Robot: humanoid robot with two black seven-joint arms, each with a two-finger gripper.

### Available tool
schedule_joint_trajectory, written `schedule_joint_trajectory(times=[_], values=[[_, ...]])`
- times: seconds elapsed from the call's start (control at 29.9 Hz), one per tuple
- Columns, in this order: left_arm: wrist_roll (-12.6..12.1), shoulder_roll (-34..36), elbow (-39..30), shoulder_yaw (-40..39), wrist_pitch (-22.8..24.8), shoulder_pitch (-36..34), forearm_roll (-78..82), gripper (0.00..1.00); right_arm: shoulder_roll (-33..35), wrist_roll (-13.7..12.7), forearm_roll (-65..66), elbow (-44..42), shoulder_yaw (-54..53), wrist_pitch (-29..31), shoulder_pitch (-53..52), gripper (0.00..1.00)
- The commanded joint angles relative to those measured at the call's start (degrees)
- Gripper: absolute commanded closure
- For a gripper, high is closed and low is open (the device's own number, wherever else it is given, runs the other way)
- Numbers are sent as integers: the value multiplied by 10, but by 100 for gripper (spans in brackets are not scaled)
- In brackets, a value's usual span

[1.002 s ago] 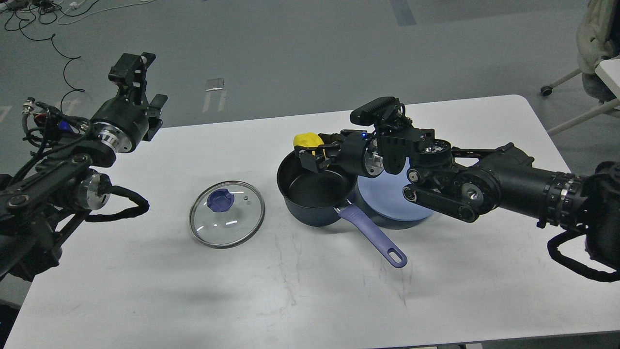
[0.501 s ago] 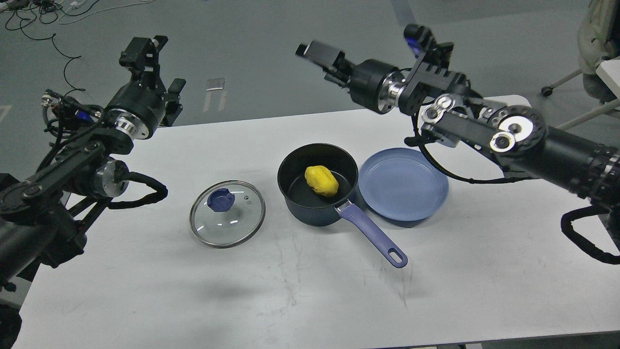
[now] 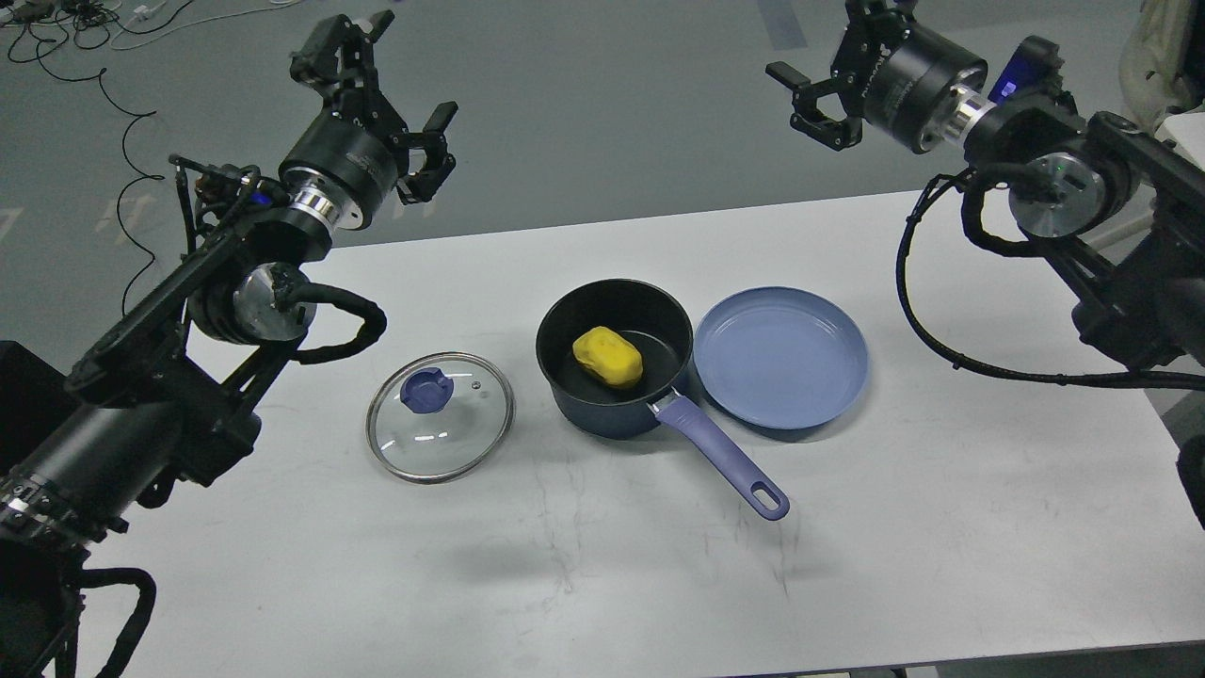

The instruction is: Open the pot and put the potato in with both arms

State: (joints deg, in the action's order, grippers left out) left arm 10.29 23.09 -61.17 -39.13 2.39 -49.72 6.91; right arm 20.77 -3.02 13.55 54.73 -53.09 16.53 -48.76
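Potato [image 3: 607, 358], yellow, inside the open dark pot [image 3: 565, 395] near the middle of the white tabletop [image 3: 847, 527]. Glass lid [image 3: 441, 416] flat on the tabletop left of the pot, apart from it. Blue plate [image 3: 781, 358] just right of the pot. Left gripper [image 3: 400, 104] and right gripper [image 3: 828, 80] raised high, well apart from the pot, jaws spread, empty.

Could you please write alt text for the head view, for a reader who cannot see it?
A yellow potato lies inside an open dark pot with a purple handle, on a white table. The pot's glass lid lies flat to its left, an empty blue plate to its right. The left gripper and right gripper are raised above the table's far side, both open and empty.
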Motion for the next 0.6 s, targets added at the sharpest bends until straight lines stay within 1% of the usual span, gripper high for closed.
schedule_joint_trajectory(times=[0.0, 0.17, 0.23, 0.33, 0.43, 0.57], values=[[-2, -14, 0, -21, 2, 16, -4, 2, -5, -22, -10, 2, -5, -16, 5, 0], [-3, -8, 2, -40, 2, 18, -5, 2, -14, -23, -10, 1, 22, -52, -37, 0], [-3, 1, 3, -44, 2, 19, -5, 2, -20, -22, -8, 1, 55, -76, -59, 0], [-3, 4, 3, -46, 0, 23, -5, 2, -33, -22, -7, 1, 73, -98, -67, 0], [-2, 4, 3, -51, -3, 25, -5, 2, -42, -19, -6, -2, 79, -108, -71, 0], [3, 3, 3, -50, -3, 31, -3, 2, -40, -15, -7, 2, 95, -99, -70, 0]])
